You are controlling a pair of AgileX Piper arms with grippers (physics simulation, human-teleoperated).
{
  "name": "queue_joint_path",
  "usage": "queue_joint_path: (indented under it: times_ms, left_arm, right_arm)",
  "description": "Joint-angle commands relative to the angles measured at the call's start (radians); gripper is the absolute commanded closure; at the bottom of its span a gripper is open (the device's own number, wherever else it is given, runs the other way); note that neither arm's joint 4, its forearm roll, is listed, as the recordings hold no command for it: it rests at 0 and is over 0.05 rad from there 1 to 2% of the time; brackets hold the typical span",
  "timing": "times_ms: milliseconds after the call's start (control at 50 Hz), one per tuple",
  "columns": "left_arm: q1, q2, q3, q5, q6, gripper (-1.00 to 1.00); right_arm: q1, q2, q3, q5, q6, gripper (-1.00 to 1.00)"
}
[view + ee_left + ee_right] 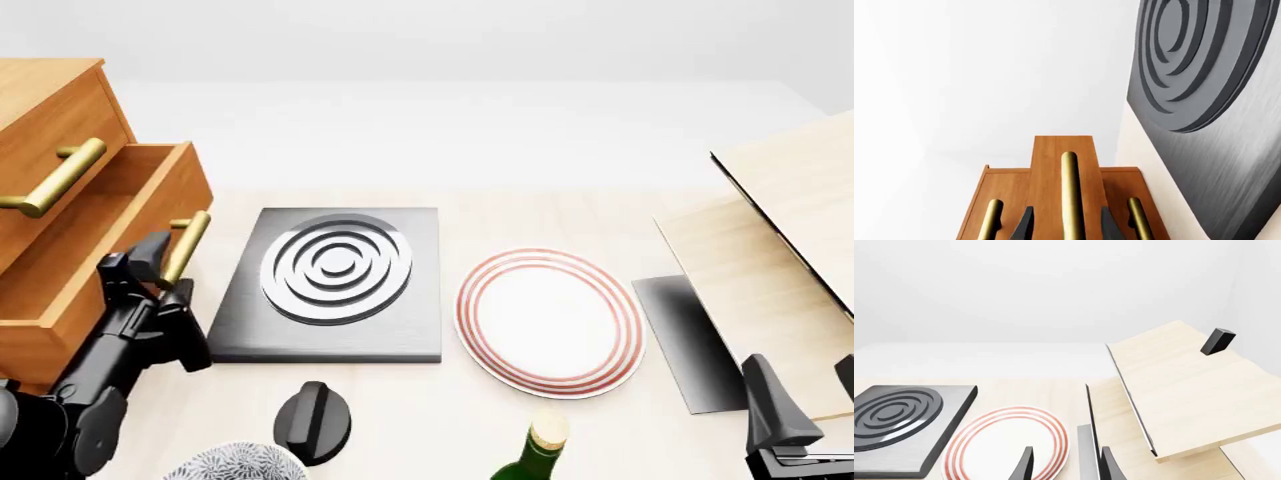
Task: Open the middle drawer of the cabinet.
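Note:
The cabinet (54, 90) stands at the table's left edge. Its middle drawer (127, 215) sticks out toward the table's middle, with the open box showing. My left gripper (158, 262) is at that drawer's brass handle (187, 245). In the left wrist view the dark fingertips (1024, 225) stand on either side of the handle (1069, 190) with gaps, so the gripper is open around it. The drawer front (1047, 165) juts out past the two neighbouring fronts. My right gripper (805, 395) hovers open at the near right with nothing in it.
A dark grey square slab with raised rings (334, 270) lies right beside the drawer. A red-ringed white plate (547, 320) is at centre. Pale wood boards (787, 230) and a grey sheet (687, 340) are at right. A black knob (314, 415), bottle (534, 450) and patterned bowl (234, 465) sit near the front edge.

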Motion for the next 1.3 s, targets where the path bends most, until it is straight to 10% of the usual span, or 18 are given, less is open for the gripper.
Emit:
queue_joint_path:
  times_ms: [20,1300]
  left_arm:
    - [-0.018,-0.049,-0.031,0.000,0.021,-1.00]
    - [-0.114,-0.185,0.067,0.000,-0.003,-1.00]
  right_arm:
    - [0.002,0.000,0.002,-0.002,0.001,-1.00]
    - [0.001,0.000,0.001,-0.002,0.001,-1.00]
